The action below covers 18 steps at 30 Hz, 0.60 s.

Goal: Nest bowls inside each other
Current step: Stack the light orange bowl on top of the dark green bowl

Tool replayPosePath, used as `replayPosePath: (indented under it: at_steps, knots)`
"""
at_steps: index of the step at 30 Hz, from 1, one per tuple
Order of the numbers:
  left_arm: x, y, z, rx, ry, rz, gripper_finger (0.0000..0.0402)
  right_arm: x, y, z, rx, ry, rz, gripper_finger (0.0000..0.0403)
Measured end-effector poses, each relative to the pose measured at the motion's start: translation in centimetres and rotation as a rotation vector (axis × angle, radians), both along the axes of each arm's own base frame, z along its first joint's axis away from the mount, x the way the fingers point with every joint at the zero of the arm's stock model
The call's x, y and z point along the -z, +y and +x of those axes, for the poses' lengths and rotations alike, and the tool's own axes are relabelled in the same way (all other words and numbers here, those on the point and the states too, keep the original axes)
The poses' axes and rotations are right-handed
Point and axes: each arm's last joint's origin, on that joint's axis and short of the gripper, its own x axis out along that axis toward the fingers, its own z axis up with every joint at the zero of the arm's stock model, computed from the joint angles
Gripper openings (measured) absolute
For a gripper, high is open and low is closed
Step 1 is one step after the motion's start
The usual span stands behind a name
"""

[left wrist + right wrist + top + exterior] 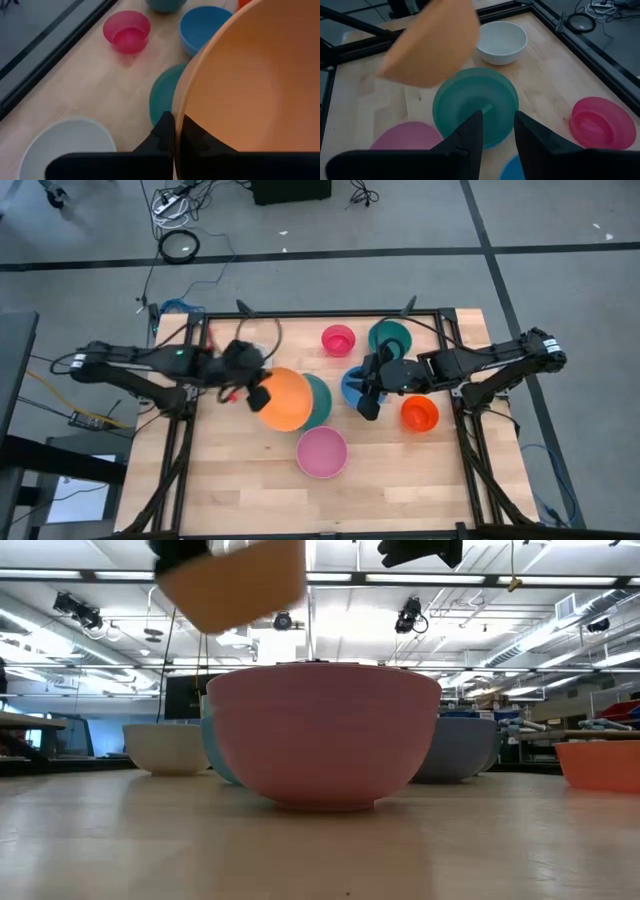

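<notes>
My left gripper [255, 395] is shut on a large orange bowl [285, 398], held high and tilted above a green bowl [320, 402] on the table. In the low view the orange bowl [235, 580] hangs far above the pink bowl [325, 730]. My right gripper [368, 408] hovers open over a blue bowl [350, 388], with nothing between its fingers [472, 132]. A white bowl [501, 41] stands on its base beyond the green one [475, 102]. My left gripper pinches the orange bowl's rim [178, 117], one finger [164, 132] outside the wall and the other inside the hollow. The fingers come slanting down from the table's left side. The bowl is lifted clear of the table and tilted.
A small pink bowl [338, 339] and a teal bowl [390, 338] stand near the far edge. A small orange-red bowl [419, 413] sits at the right. The large pink bowl [322, 452] stands toward the near side, with bare wood around it.
</notes>
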Motion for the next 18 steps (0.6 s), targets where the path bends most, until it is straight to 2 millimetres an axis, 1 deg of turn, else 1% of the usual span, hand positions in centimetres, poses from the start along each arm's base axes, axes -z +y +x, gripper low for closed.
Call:
replayPosePath:
  at_steps: [5,10,18]
  knots:
    - [2.4,1.7,3.1,0.027,0.105,-0.008,0.0007,0.0,0.0,0.0,0.003,0.004,-0.003,0.0100]
    - [5.0,3.1,5.0,0.020,0.233,-0.020,0.0007,0.2,0.0,-0.2,0.020,0.022,-0.023,0.0100]
    - [8.1,4.8,7.1,0.037,0.342,-0.049,0.0007,0.2,0.1,-0.2,0.023,0.024,-0.016,0.0100]
